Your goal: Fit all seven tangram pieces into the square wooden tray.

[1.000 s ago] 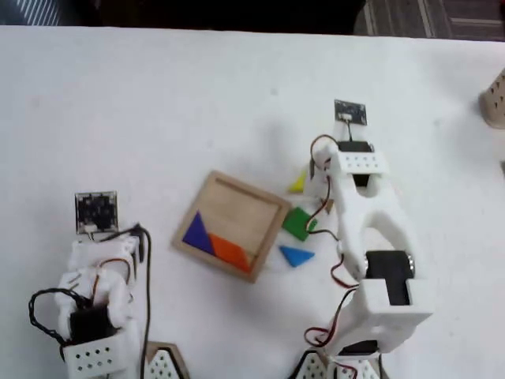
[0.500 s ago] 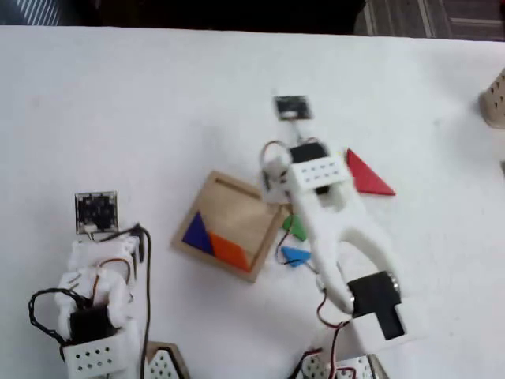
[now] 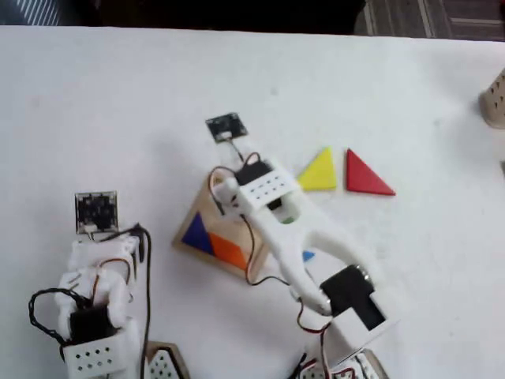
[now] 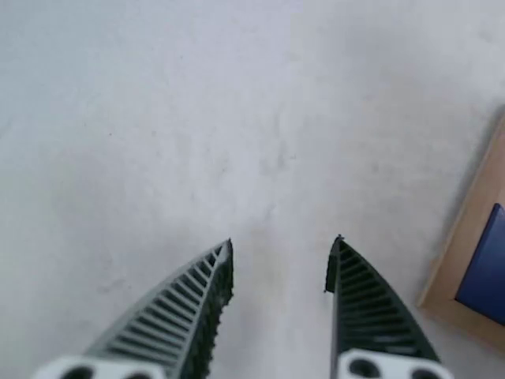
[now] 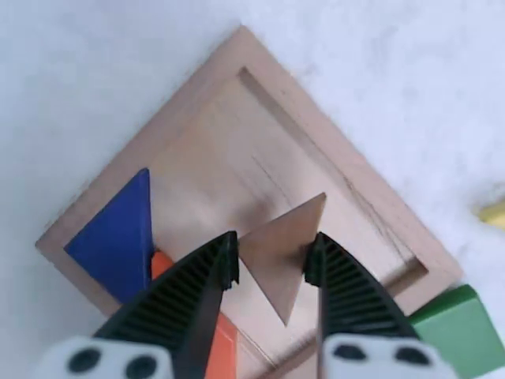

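The square wooden tray (image 3: 207,207) lies tilted at mid-table with a blue piece (image 3: 196,232) and an orange piece (image 3: 230,251) in its near corner. My right arm (image 3: 268,189) hangs over the tray. In the right wrist view, my right gripper (image 5: 274,241) is shut on a tan wooden triangle (image 5: 280,257) just above the tray floor (image 5: 229,158), beside the blue piece (image 5: 118,233). A green piece (image 5: 454,328) lies outside the tray rim. My left gripper (image 4: 282,242) stands open over bare table, with the tray corner (image 4: 473,229) beside it.
A yellow triangle (image 3: 318,171) and a red triangle (image 3: 367,175) lie on the white table right of the tray. A small blue triangle (image 3: 308,256) peeks out beside the right arm. My left arm (image 3: 95,308) rests at the front left. A pale holed object (image 3: 495,99) stands at the right edge.
The right arm has swung left from beside the tray to above it, carrying the tan triangle. This uncovered the yellow and red triangles. The left arm has not moved.
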### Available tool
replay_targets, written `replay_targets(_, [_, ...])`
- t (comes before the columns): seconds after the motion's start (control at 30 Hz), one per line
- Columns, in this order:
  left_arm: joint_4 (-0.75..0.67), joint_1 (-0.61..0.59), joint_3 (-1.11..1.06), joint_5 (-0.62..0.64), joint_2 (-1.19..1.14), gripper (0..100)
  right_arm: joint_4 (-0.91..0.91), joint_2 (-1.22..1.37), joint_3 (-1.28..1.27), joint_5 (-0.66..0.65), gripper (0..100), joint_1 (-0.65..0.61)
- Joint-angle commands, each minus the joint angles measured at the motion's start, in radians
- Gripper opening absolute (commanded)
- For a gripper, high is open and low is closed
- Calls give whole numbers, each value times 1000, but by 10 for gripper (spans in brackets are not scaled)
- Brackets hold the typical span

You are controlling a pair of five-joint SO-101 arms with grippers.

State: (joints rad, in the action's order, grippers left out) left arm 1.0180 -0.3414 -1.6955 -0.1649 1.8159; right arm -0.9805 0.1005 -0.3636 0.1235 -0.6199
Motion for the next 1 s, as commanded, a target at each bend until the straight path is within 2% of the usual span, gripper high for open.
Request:
replay_targets(0.0, [-34, -8, 3, 5, 10, 207, 44, -7, 12, -3, 120, -24])
replay_targets(0.27, [-34, -7, 3, 3, 10, 207, 81, 94, 35, -3, 120, -35])
replay_targets(0.43, [-34, -7, 3, 3, 10, 207, 22, 101, 78, -3, 126, -35])
replay_targets(0.6, [-34, -7, 3, 3, 10, 207, 7, 101, 80, -5, 262, -35])
replay_targets(0.67, [-34, -7, 3, 3, 10, 207, -2, 99, 83, -44, 292, -36])
replay_targets(0.73, [-34, -7, 3, 3, 10, 207, -36, 99, 107, -75, 272, -33])
replay_targets(0.83, [-34, -7, 3, 5, 10, 207, -117, 99, 155, -86, 189, -8])
replay_targets(0.97, [-37, -5, 3, 6, 10, 207, -208, 99, 207, -80, 36, 117])
